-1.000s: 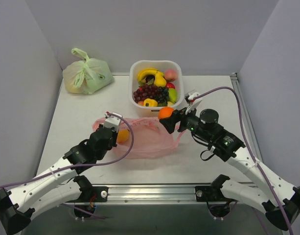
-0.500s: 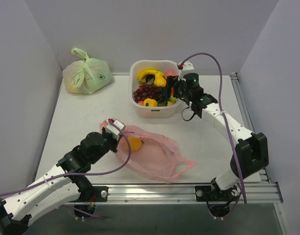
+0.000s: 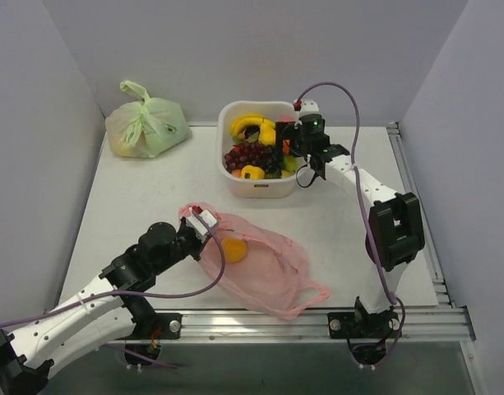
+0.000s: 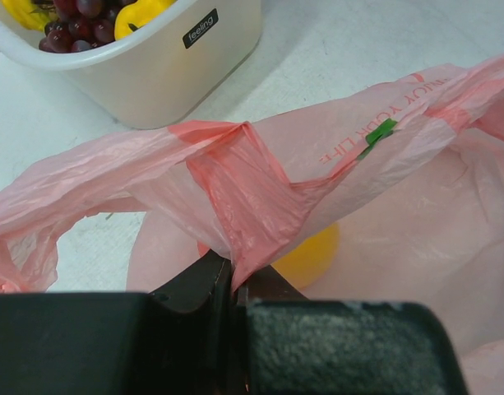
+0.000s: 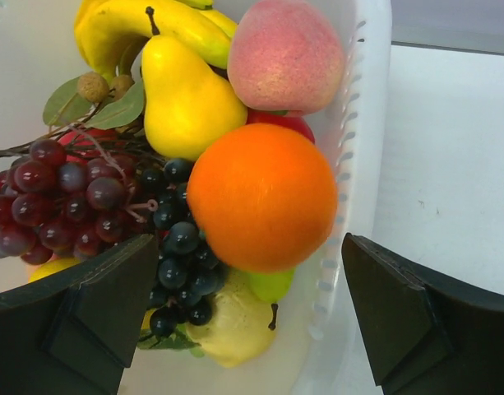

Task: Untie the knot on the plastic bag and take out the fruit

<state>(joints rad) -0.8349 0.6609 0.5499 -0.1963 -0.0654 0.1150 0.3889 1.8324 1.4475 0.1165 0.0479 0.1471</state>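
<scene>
Basket [image 4: 136,82] reads "feeling"; plastic bag [image 4: 416,189] reads "YOUR LIF".

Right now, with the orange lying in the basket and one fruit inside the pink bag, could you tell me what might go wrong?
1. The orange rests high on the heap beside the basket rim, between the fingers of the open right gripper; a careless retreat could knock it out.
2. The left gripper pinches the thin pink bag, which may tear or slip, letting the yellow fruit roll away.

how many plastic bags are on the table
2. The pink bag lies near the front, pinched by the left gripper; the knotted green bag sits in the far left corner.
</scene>
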